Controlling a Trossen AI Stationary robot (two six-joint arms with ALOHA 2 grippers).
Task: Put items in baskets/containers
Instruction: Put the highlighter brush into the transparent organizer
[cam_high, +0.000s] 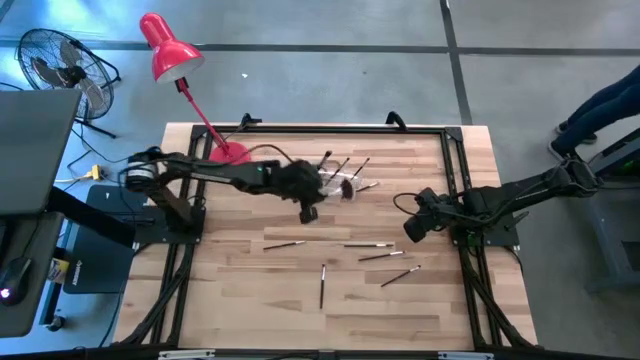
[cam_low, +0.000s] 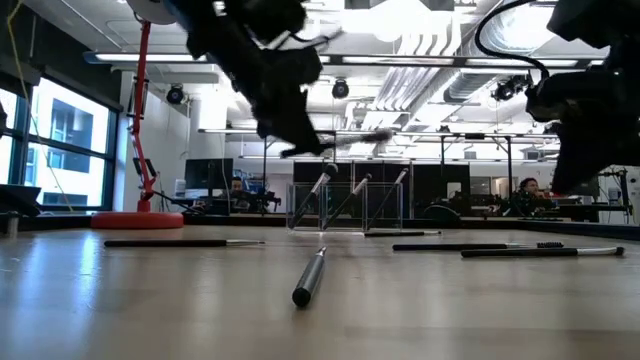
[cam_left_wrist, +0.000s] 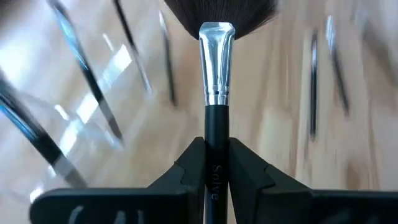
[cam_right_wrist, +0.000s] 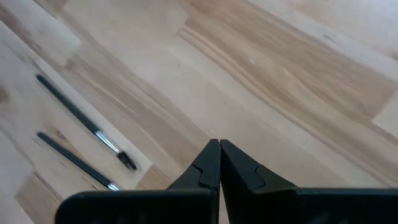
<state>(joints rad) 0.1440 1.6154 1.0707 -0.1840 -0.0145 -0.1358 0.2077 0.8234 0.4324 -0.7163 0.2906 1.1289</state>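
Wood table (cam_high: 250, 300) | fan brush (cam_left_wrist: 216, 74) pinched in left claw (cam_left_wrist: 216, 163), holder (cam_low: 345, 207) just below it | lower slowly, handle first, miss the brushes inside | right claw (cam_right_wrist: 219, 163) pressed together, empty, well apart

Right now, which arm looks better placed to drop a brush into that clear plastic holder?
The left. Its gripper is clamped on the black-handled, silver-ferruled fan brush beside the clear plastic holder. The right gripper is shut, holds nothing, and hangs over bare wood farther away.
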